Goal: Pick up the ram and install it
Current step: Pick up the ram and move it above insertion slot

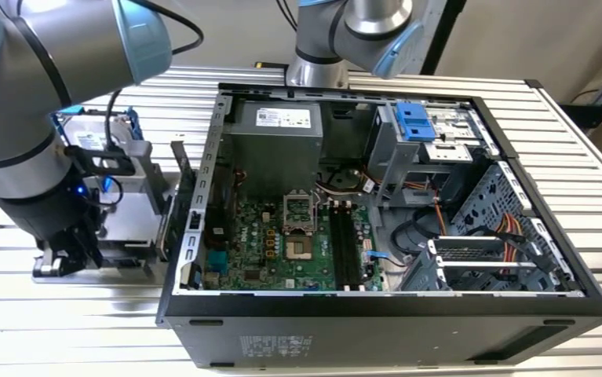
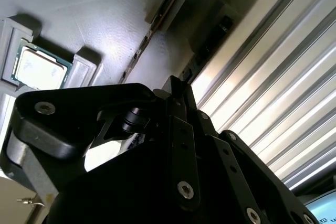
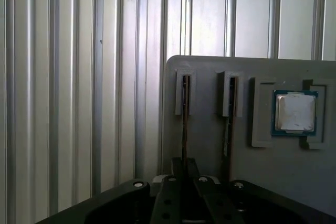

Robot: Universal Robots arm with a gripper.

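1. While the ram (image 3: 185, 124) is seated on edge in a slot of the grey holder (image 3: 210, 150), it is pinched near its middle by the gripper (image 3: 185, 167). The fingers (image 3: 177, 169) are drawn narrow, one on each flat side of the stick.
2. The ram is not yet lifted: most of its length is seen inside the holder's slot in both wrist views.
3. A second stick (image 3: 227, 129) is held in the neighbouring slot of the holder, parallel to the ram and apart from it. It is not touched by the gripper.
4. A square silver chip (image 3: 295, 111) is laid flat in a recess of the holder, beyond the second stick from the ram.
5. The holder is set on a slatted metal table (image 3: 79, 103). The ram's slot is the one nearest the holder's edge.
6. In the exterior view the arm (image 1: 28, 157) is bent down over the holder, with the gripper low against it.
7. A blue-framed drive (image 1: 96, 140) is seen at the holder, partly hidden by the arm.
8. An open computer case (image 1: 384, 334) is placed just beside the holder, toward the exterior view's right. Its green board (image 1: 279, 251) is exposed.
9. Long black memory slots (image 1: 348, 243) are seen on that board, well apart from the holder.
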